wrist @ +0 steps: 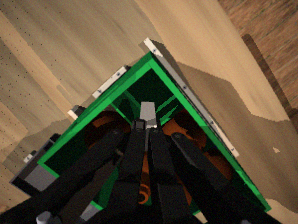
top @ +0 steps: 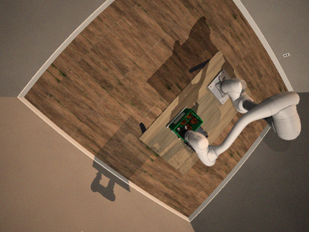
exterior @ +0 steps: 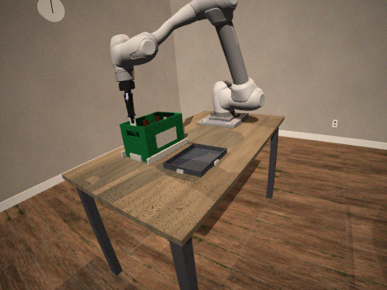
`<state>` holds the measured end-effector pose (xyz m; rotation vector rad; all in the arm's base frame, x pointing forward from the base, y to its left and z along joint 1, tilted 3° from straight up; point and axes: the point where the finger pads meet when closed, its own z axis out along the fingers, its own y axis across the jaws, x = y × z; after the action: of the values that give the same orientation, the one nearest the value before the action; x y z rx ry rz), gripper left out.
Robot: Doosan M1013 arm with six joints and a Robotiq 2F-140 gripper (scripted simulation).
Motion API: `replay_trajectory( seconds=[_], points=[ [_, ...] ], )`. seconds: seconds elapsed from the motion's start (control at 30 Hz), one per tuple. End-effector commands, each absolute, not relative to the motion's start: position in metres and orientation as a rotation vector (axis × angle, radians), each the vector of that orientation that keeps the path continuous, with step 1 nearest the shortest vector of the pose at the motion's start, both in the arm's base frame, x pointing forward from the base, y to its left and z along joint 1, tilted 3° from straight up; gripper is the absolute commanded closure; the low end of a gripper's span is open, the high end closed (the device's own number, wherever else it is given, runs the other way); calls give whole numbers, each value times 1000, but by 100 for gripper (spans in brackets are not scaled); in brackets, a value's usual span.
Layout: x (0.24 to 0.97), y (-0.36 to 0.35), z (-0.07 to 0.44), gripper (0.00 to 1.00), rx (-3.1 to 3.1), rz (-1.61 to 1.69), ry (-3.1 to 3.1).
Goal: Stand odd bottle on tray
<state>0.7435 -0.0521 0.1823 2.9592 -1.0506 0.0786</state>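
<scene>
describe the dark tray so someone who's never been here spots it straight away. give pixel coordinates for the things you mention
On the wooden table (exterior: 142, 199), find the green crate (exterior: 135, 143) (wrist: 107, 115). Beside its long side with the pale panel (exterior: 166, 137) lies the tray (exterior: 193, 160), dark grey, rectangular and bottle-free. Unlike the tall crate, it is shallow and low-walled.

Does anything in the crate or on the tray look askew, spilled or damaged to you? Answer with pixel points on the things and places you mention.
Nothing stands out: the green crate (top: 176, 121) (exterior: 138, 143) (wrist: 187, 107) and tray (exterior: 195, 160) look level, with no visible spill or damage, though the gripper (exterior: 133, 122) (wrist: 147, 112) partly hides the bottles (top: 193, 121) (wrist: 185, 129).
</scene>
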Motion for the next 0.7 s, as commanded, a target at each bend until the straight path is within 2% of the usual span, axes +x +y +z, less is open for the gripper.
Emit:
replay_trajectory(
  seconds=[0.0, 0.57, 0.6, 0.67],
  points=[
    [744, -52, 182, 100, 2959, 79, -1051],
    [744, -52, 182, 100, 2959, 79, -1051],
    [744, -52, 182, 62, 2959, 79, -1051],
    [744, -52, 182, 62, 2959, 79, -1051]
  ],
)
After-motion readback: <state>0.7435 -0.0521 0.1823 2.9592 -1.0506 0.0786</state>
